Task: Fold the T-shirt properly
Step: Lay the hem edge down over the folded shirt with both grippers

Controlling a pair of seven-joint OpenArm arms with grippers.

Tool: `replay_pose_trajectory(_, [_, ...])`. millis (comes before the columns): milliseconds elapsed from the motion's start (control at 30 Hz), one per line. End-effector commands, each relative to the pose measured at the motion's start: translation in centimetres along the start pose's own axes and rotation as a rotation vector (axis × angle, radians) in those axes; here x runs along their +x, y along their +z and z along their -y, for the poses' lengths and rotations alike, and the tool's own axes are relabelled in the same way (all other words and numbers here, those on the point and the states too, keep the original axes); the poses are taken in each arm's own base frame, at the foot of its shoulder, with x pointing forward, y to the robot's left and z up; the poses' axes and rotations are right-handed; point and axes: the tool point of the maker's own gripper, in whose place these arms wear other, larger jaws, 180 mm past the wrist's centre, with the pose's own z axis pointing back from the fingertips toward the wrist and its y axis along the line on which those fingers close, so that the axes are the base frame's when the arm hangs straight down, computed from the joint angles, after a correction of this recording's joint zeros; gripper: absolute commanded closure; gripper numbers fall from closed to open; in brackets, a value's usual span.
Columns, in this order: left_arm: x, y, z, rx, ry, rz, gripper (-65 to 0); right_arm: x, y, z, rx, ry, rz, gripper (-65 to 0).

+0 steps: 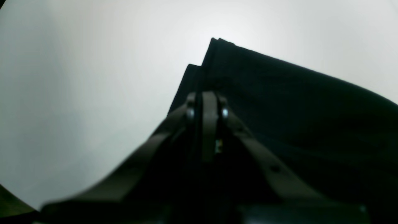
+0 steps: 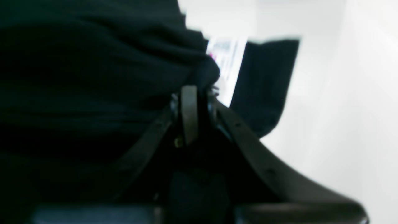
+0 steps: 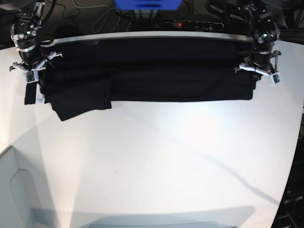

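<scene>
The black T-shirt (image 3: 142,71) lies as a long folded band across the far side of the white table (image 3: 156,161). One sleeve (image 3: 80,102) sticks out at its near left, next to a small white tag (image 3: 40,99). My left gripper (image 3: 255,70) is at the band's right end, with its jaws shut on the cloth edge (image 1: 206,95); the shirt's corner (image 1: 217,46) shows just beyond. My right gripper (image 3: 34,71) is at the band's left end, shut on bunched cloth (image 2: 189,88), with the tag (image 2: 227,62) and sleeve (image 2: 264,84) just past it. No print shows.
A power strip with a red light (image 3: 190,23), cables and a blue object (image 3: 147,4) sit behind the table's far edge. The table's right edge (image 3: 297,142) curves away by a dark area.
</scene>
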Motion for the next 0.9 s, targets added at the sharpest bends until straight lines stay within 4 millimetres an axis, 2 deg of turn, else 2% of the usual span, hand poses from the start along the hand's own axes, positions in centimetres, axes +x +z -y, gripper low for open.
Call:
replay_pose_trajectory(0, [0.5,0.1,-0.5,0.011,-0.010,0.023,0.0,0.8,0.2,0.8,-0.013,0.010,0.034,0.0])
replay_pose_trajectory(133, [-0.6,-0.4,-1.0,0.019,0.000,-0.009,0.0,0.2,0.1,0.8,-0.010,0.003,0.014,-0.2])
replay_pose_trajectory(200, [-0.9,-0.4,-1.1,0.022,0.003,-0.016,0.0,0.2,0.1,0.8,-0.010,0.003,0.014,-5.9])
replay_pose_trajectory(333, [-0.9,-0.5,-1.0,0.020,0.002,-0.018,0.0,0.6,0.3,0.9,-0.014,0.008,0.030,-21.4])
replay_pose_trajectory(367, [-1.0,-0.5,-0.9,0.017,0.001,-0.019,0.0,1.3,0.4,1.0,-0.017,0.017,0.045,-25.2])
replay_pose_trajectory(467, [-0.9,-0.5,-0.9,0.016,0.002,-0.016,0.0,3.3,0.9,1.0,-0.024,0.040,0.095,-31.5])
replay_pose_trajectory(600, [-0.8,-0.6,-0.8,0.014,0.002,-0.014,0.0,6.7,2.0,1.9,-0.101,0.007,0.195,-32.7])
replay_pose_trajectory(667, [-0.8,-0.6,-0.8,0.014,0.003,-0.015,0.0,8.7,1.9,0.9,-0.064,0.014,0.240,-32.7])
replay_pose_trajectory(767, [-0.8,-0.6,-0.8,0.014,0.003,-0.014,0.0,10.2,0.2,-0.6,0.006,0.020,0.226,-32.9])
replay_pose_trajectory(867, [-0.7,-0.6,-0.8,0.013,0.004,-0.012,0.0,10.7,-2.3,-0.2,0.026,0.023,0.125,-32.9])
